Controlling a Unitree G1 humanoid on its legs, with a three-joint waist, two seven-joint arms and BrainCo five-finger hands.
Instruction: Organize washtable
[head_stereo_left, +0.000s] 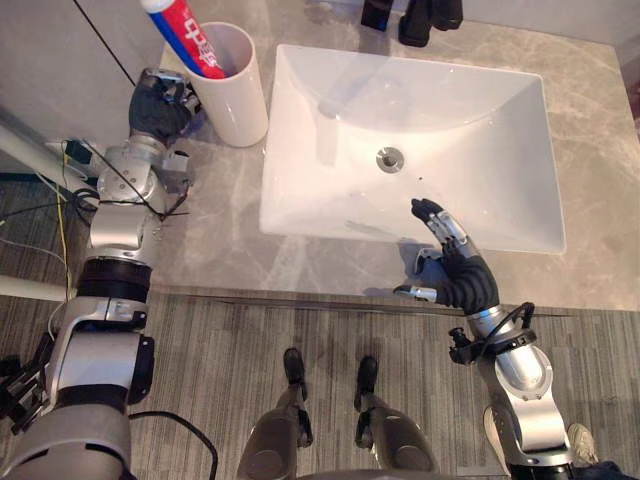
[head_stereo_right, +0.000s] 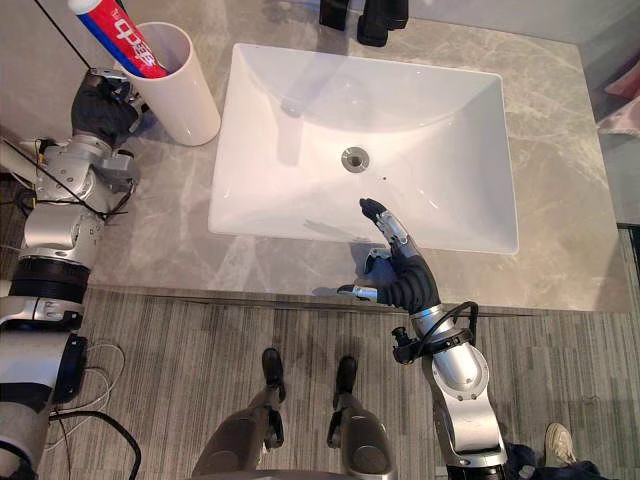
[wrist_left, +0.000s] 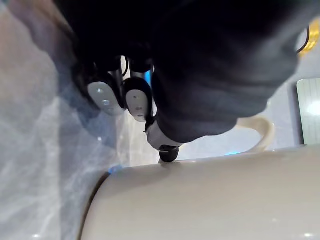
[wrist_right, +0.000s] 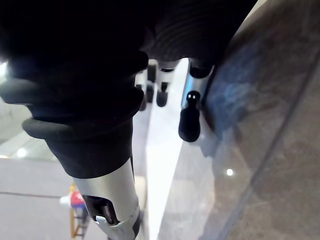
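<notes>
Grey veined stone makes up the washtable counter (head_stereo_left: 215, 235), with a white rectangular ceramic sink (head_stereo_left: 500, 130) set into it. At the counter's back left corner stands a tall white cylindrical cup (head_stereo_left: 238, 100). It holds a red, white and blue toothpaste tube (head_stereo_left: 185, 35) leaning out over its rim, so that item looks already stowed.

The left hand (head_stereo_left: 160, 105) sits right against the cup's outer side, probably to steady or shift it. In the left wrist view one dark fingertip (wrist_left: 167, 152) touches the cup wall, but I cannot tell whether the fingers grip it.

The right hand (head_stereo_left: 458, 268) rests at the sink's front rim, fingers fairly straight and spread, holding nothing, seemingly parked. A black faucet and another dark object stand behind the sink.
</notes>
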